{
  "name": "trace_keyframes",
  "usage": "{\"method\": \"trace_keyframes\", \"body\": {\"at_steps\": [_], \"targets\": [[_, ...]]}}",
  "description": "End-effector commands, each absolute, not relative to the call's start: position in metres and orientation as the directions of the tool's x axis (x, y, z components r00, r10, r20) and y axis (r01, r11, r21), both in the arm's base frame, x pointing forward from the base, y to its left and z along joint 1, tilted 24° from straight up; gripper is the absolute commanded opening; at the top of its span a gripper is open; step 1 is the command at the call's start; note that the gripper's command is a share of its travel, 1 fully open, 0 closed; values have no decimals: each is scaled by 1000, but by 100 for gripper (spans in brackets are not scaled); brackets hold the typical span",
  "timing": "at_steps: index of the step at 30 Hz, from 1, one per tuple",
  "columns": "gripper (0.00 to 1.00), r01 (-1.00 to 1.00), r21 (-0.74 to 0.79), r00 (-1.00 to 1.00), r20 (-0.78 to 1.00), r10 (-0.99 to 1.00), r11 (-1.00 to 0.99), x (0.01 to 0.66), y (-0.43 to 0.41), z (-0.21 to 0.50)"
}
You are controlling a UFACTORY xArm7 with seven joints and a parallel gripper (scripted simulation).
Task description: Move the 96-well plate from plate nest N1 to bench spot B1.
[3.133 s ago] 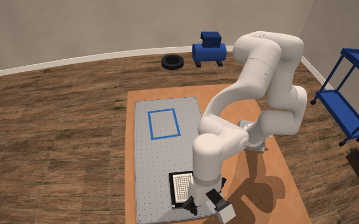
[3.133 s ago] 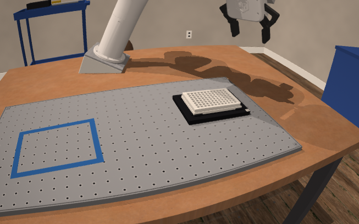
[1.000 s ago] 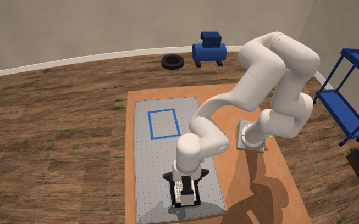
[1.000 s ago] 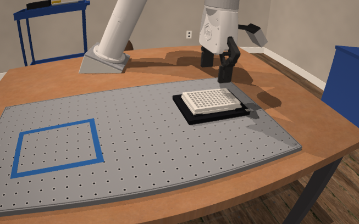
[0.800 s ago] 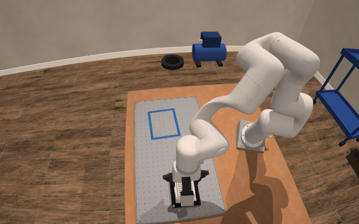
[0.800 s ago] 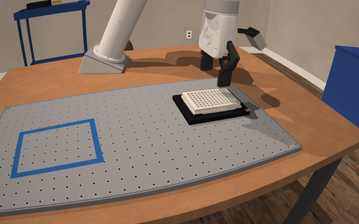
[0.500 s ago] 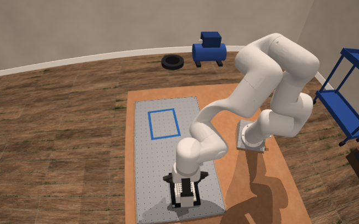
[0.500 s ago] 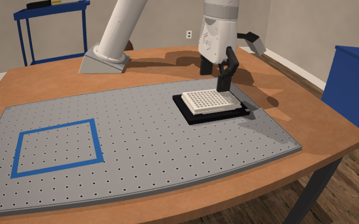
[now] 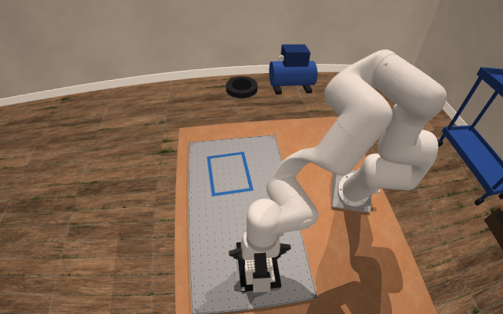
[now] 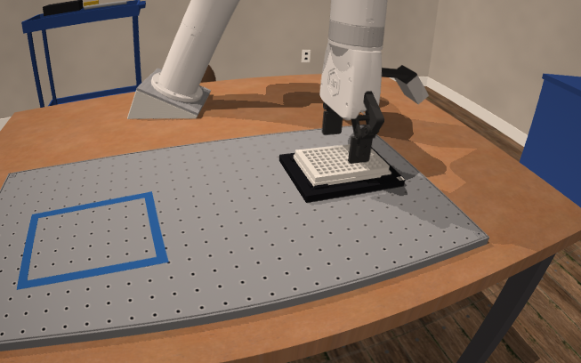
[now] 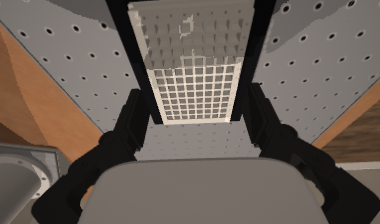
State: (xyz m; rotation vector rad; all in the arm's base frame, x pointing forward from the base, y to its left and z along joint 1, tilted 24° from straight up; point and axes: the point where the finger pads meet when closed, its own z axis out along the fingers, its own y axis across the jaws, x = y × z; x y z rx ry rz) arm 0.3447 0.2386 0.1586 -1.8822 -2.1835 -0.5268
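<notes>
This looks like a workshop corner fitted out as a small lab bench. At its middle stands a wooden table [image 10: 499, 212] carrying a grey metal board [image 10: 247, 225] drilled with a regular grid of holes, the kind used for fixing lab gear, with a blue taped rectangle [image 10: 153, 225] marked on it. A white robot arm [image 9: 362, 117] is bolted to the same table beside the board. Beyond the table, by the far wall, a blue air compressor [image 9: 293, 71] and a black tyre [image 9: 241, 86] sit on the plank floor [image 9: 69, 195]. To one side of the table stands a blue metal cart [image 9: 479, 154] on wheels.
</notes>
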Motion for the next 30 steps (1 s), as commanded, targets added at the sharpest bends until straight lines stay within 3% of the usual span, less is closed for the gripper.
{"method": "trace_keyframes", "body": {"at_steps": [1,30], "targets": [[100,984,132,-162,387,908,119,347,241,155],[100,984,132,-162,387,908,119,347,245,146]]}}
